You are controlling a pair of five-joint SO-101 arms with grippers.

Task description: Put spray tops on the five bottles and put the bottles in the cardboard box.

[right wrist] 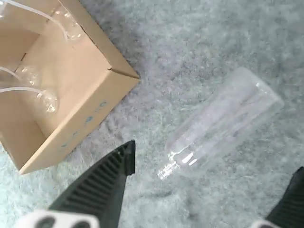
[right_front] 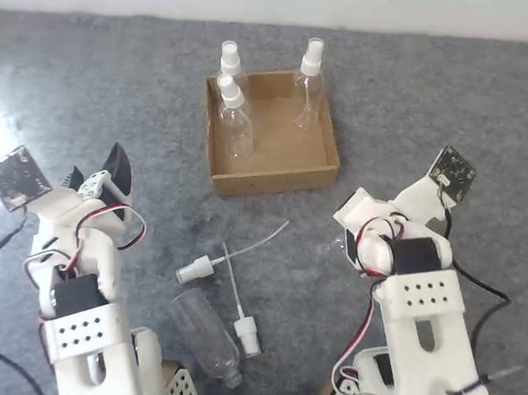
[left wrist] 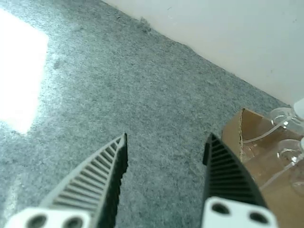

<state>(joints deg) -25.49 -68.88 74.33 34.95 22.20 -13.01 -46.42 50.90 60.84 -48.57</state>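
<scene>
Box interior: three capped bottles point(right_front: 235, 125) stand by the left wall and back right corner of the cardboard box point(right_front: 274, 179); front floor open.
Between the arms: two spray tops point(right_front: 196, 269) with long tubes and a lying bottle point(right_front: 206, 329) clutter the surface point(right_front: 446, 101).
Left pincer point(left wrist: 167, 137): spread, open surface ahead up to the box.
Right pincer point(right wrist: 216, 156): spread, the lying bottle point(right wrist: 223, 126) ahead, near the box corner.

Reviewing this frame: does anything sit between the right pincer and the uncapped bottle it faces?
Nothing visible does. The right pincer is open, and the uncapped bottle lies on bare grey mat straight ahead of its fingers. The cardboard box stands beside the bottle, apart from it.
</scene>
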